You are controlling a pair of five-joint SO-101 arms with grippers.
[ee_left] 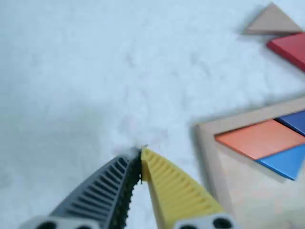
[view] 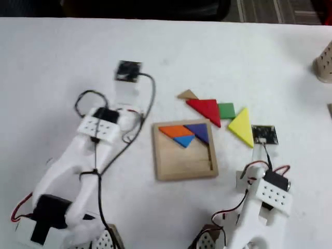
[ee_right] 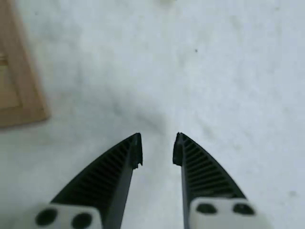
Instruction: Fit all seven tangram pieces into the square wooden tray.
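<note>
On the white table (view: 62, 52), the square wooden tray (view: 187, 175) holds dark blue (view: 199, 132), orange (view: 174, 130) and light blue (view: 183, 140) pieces against its far rim; beyond that rim, toward its right corner, lie red (view: 206, 109), yellow (view: 241, 126), green (view: 226, 110) and tan (view: 187, 95) pieces. Beside the tray, over bare table, the left gripper (ee_left: 141, 151) is closed, tips touching, and the right gripper (ee_right: 157, 145) is slightly parted

The desk (view: 62, 52) is plain white. The tray (view: 184, 162) is pale, unpainted wood with a faint grain. Inside the tray lie an orange piece (view: 174, 130), a light blue triangle (view: 183, 140) and a dark indigo triangle (view: 200, 132). Beyond the tray's far edge are a tan triangle (view: 187, 95), a red triangle (view: 206, 109) and a green square (view: 226, 110). Off the tray's far right corner is a yellow triangle (view: 241, 126). The left pincer (ee_left: 141, 152) pairs a grey ribbed finger (ee_left: 105, 191) with a yellow ribbed one. The right pincer (ee_right: 157, 148) is black and ribbed. The left arm (view: 67, 161) and the right arm (view: 259, 207) are white, and the left arm carries a black cable (view: 150, 98).
</note>
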